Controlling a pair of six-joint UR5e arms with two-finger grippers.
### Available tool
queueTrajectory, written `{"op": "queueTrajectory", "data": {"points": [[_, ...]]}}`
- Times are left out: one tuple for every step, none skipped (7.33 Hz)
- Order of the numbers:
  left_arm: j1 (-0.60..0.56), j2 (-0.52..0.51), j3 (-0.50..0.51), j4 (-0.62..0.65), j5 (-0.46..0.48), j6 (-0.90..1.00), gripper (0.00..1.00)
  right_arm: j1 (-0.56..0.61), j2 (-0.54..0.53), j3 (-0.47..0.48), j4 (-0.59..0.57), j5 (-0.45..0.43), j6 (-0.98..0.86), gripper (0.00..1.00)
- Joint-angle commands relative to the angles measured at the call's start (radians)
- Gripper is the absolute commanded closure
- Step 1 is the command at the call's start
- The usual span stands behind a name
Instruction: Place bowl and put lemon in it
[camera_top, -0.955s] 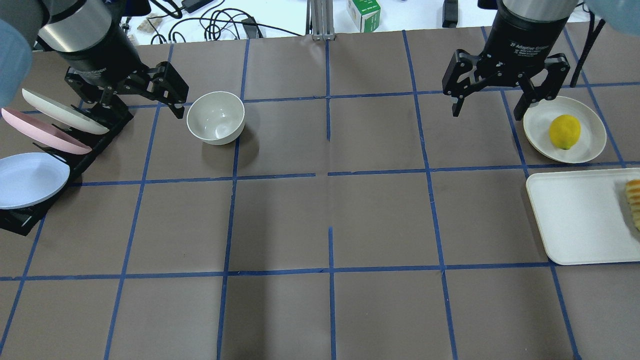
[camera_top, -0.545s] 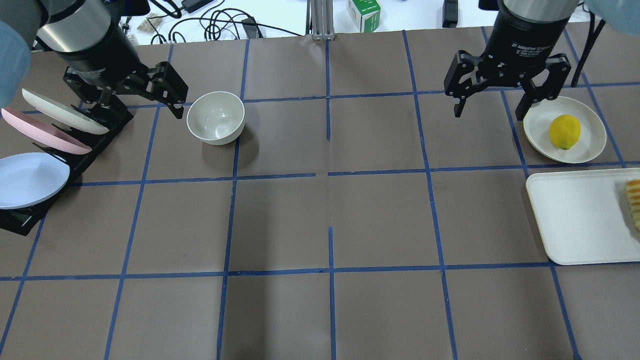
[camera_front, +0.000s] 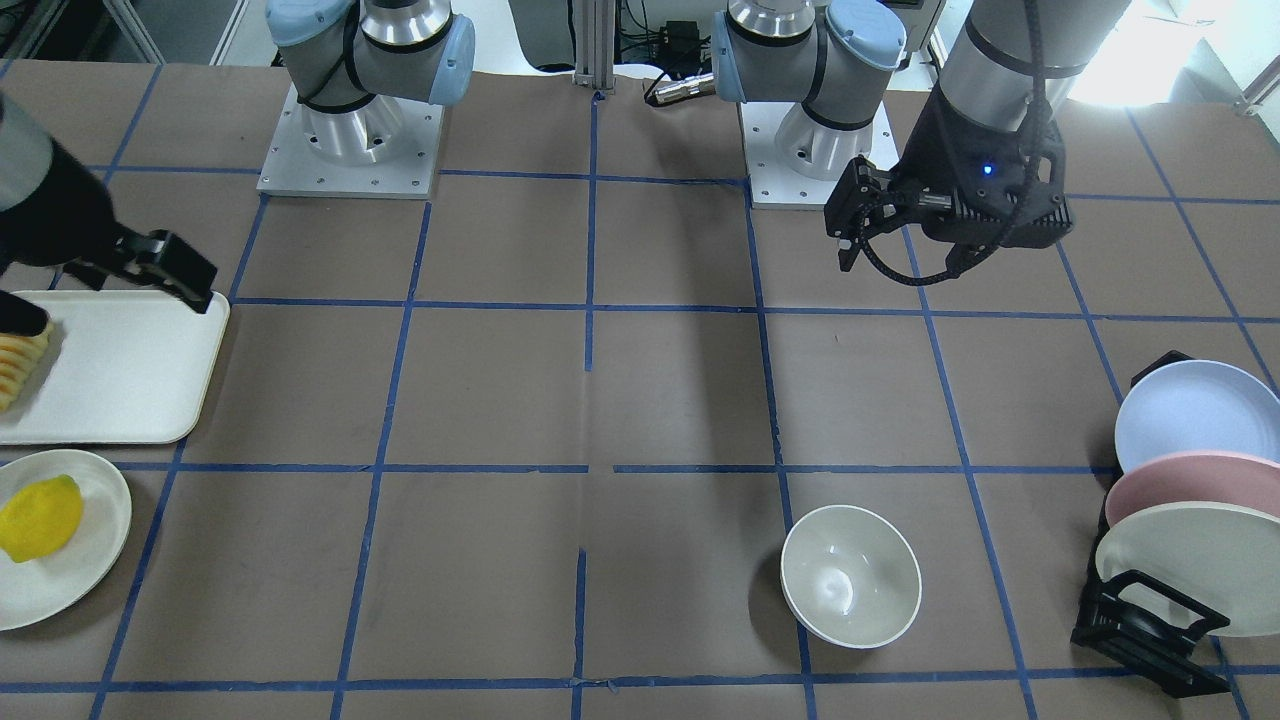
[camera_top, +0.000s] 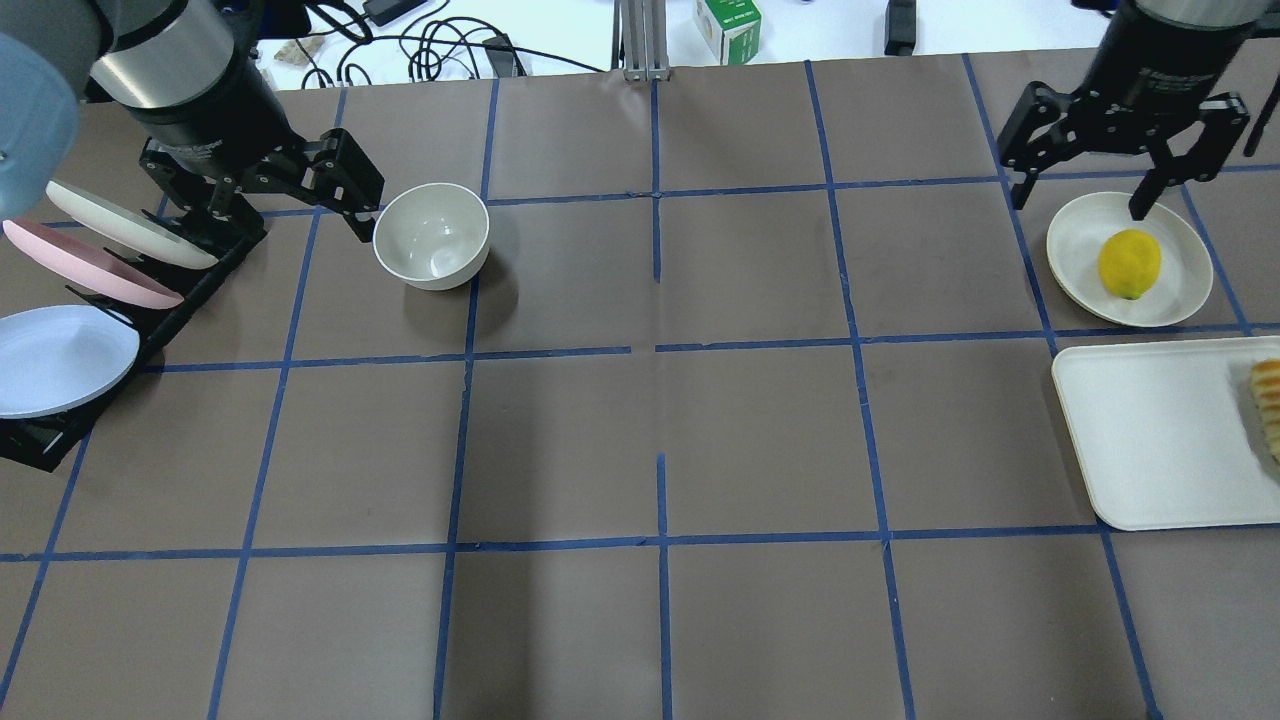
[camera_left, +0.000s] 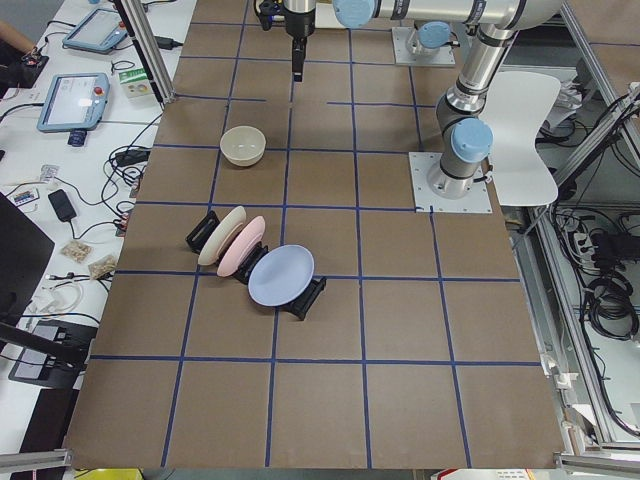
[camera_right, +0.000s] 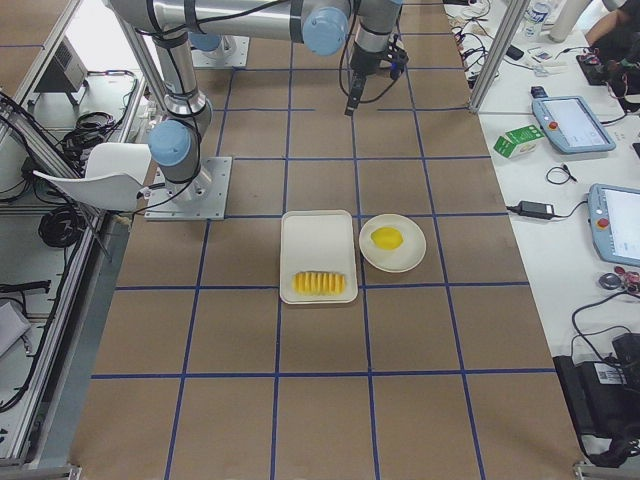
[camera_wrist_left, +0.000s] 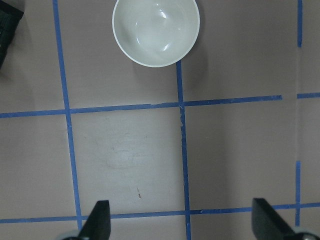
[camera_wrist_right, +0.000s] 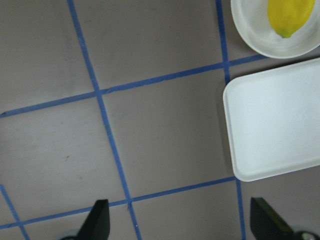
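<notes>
The right hand (camera_top: 1078, 205) has shifted outward, now hanging spread and empty short of the plate (camera_top: 1065, 262) bearing the lemon (camera_top: 1129, 263). The bowl (camera_top: 432, 236) stands upright on the counter (camera_top: 660, 430) beside the released left hand (camera_top: 285, 210). Judged step: lemon pickup; next, centre and descend.
</notes>
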Motion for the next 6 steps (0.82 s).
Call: {"op": "queueTrajectory", "data": {"points": [[0.002, -0.186, 0.073, 0.075, -0.001, 0.009, 0.0, -0.134, 0.11, -0.001, -0.161, -0.002, -0.168, 0.0], [0.009, -0.281, 0.158, 0.077, -0.009, 0.01, 0.0, -0.159, 0.158, -0.001, -0.203, -0.002, -0.223, 0.0], [0.047, -0.378, 0.224, 0.087, -0.009, 0.03, 0.0, -0.188, 0.209, -0.001, -0.262, -0.008, -0.272, 0.0], [0.095, -0.465, 0.233, 0.182, -0.038, 0.086, 0.0, -0.214, 0.262, -0.001, -0.312, -0.009, -0.303, 0.0], [0.112, -0.553, 0.233, 0.295, -0.07, 0.139, 0.0, -0.24, 0.31, -0.001, -0.361, -0.012, -0.326, 0.0], [0.115, -0.601, 0.246, 0.343, -0.075, 0.138, 0.0, -0.243, 0.357, -0.001, -0.414, -0.008, -0.328, 0.0]]}}
